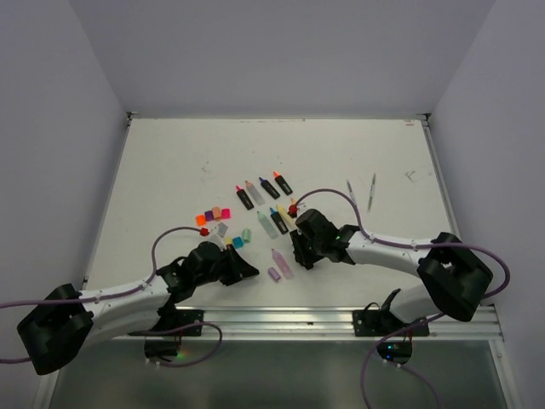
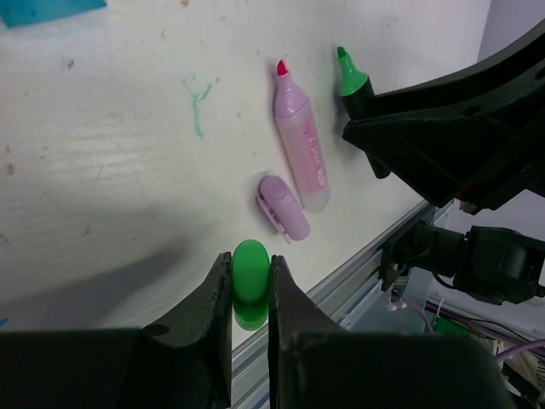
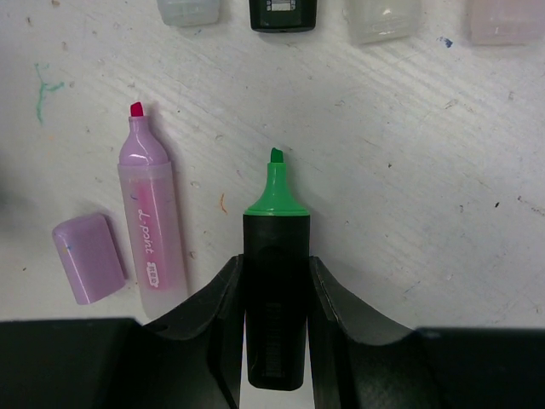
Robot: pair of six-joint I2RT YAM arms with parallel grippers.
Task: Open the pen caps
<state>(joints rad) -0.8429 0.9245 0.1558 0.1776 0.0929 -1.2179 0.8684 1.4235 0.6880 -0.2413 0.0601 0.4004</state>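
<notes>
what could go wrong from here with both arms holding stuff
1. The left gripper pinches the green cap near the front rail; released there, it might roll off the edge.
2. The right gripper holds the green highlighter with its tip bare, so it may mark the table.
3. The lilac highlighter and purple cap lie loose between the arms and could get knocked.
</notes>
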